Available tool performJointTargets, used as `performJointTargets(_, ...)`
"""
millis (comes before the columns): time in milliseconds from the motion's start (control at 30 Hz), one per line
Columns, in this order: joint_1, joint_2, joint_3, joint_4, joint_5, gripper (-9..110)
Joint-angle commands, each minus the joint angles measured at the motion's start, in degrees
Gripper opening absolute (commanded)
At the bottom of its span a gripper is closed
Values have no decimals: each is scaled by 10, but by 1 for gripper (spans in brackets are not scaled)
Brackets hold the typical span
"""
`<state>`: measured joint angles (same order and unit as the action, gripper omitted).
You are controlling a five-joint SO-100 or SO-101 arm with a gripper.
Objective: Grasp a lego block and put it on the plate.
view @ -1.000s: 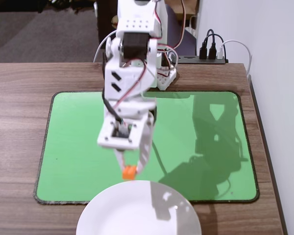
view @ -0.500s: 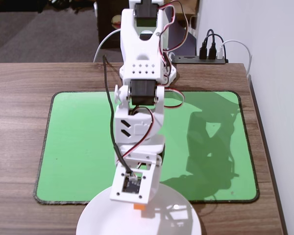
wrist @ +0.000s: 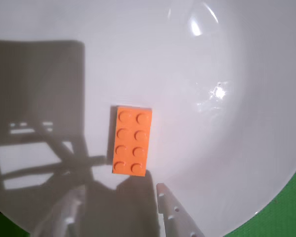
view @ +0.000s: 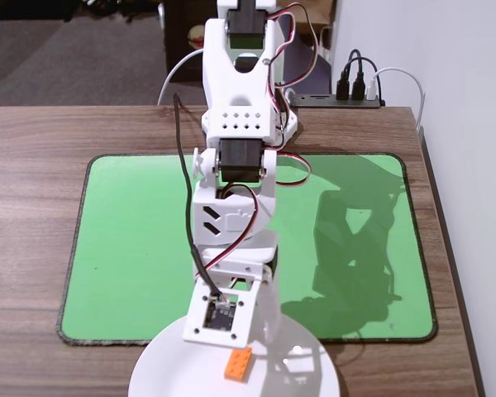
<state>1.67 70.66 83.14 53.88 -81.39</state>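
The orange lego block (wrist: pixel 132 140) lies flat, studs up, on the white plate (wrist: pixel 227 148). In the fixed view the block (view: pixel 238 363) rests on the plate (view: pixel 314 376) at the bottom edge, just below the arm's tip. My gripper (wrist: pixel 119 190) hangs above the plate with its jaws apart, and the block lies free just beyond the fingertips. One white finger (wrist: pixel 175 212) shows at the bottom right and a blurred one (wrist: pixel 64 212) at the bottom left. In the fixed view the gripper (view: pixel 256 351) is largely hidden behind the wrist.
The plate overlaps the front edge of a green mat (view: pixel 132 248) on a wooden table (view: pixel 33 165). The arm's base (view: pixel 248 116) stands at the back of the mat. A power strip with cables (view: pixel 347 95) lies at the back right by a white wall.
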Motion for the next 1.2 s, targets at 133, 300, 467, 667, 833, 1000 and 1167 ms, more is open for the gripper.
performJointTargets(133, 6, 11, -26, 5, 2, 21)
performJointTargets(300, 5, 47, -18, 29, 5, 21)
performJointTargets(467, 6, 137, 51, 42, 4, 18)
performJointTargets(667, 4, 245, 165, 45, 6, 1)
performJointTargets(833, -8, 331, 254, 47, 27, 1)
performJointTargets(1000, -26, 417, 349, 43, 81, 1)
performJointTargets(1167, -35, 475, 414, 42, 158, 1)
